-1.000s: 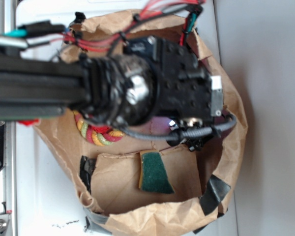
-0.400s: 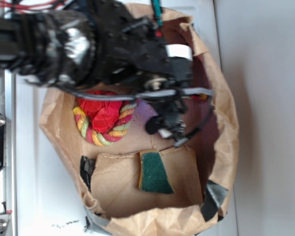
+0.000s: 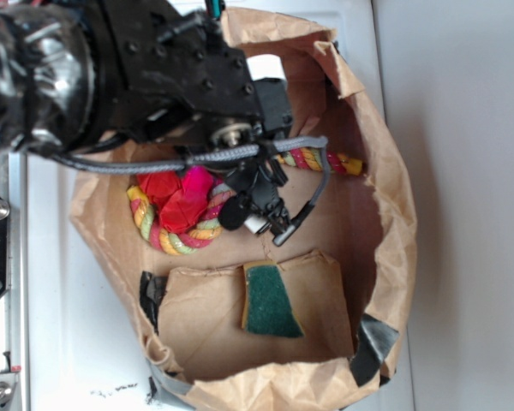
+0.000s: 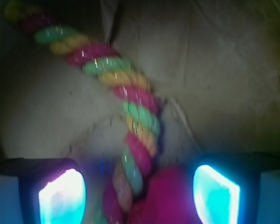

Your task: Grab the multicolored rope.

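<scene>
The gripper (image 4: 139, 193) is hanging with its fingers (image 4: 61, 196) spread wide, holding nothing, the rope (image 4: 130, 112) lying between them. The rope is curling around a red wad (image 3: 182, 199) inside a paper bag (image 3: 394, 214), near a sponge (image 3: 271, 300).
</scene>
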Motion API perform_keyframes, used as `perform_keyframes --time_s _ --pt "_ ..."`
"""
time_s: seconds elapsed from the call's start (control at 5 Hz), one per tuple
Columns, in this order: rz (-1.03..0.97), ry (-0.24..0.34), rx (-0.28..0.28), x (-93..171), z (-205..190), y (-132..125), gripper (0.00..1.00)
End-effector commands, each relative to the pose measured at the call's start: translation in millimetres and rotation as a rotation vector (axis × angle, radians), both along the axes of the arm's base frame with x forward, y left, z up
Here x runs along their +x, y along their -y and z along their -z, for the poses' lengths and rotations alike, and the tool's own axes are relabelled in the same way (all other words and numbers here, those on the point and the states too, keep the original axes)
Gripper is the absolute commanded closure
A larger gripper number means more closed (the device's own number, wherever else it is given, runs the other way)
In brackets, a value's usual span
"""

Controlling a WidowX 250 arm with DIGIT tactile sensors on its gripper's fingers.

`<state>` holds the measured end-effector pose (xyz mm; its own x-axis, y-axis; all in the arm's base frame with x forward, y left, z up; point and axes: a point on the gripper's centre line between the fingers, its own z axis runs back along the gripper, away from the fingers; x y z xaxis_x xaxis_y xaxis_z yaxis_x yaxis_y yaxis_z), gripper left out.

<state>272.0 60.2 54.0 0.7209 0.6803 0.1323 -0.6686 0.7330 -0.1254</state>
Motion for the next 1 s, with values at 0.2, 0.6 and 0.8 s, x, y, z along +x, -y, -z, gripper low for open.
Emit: perform_keyframes --time_s 0.2,0.6,0.8 --pt "-0.052 0.089 0.022 9.4 -9.0 -36.0 0.0" --pt "-0.014 0.097 0.043 22.7 2.9 -30.2 0.0" --pt "0.038 0.095 0.03 26.2 13.4 -25.0 0.0"
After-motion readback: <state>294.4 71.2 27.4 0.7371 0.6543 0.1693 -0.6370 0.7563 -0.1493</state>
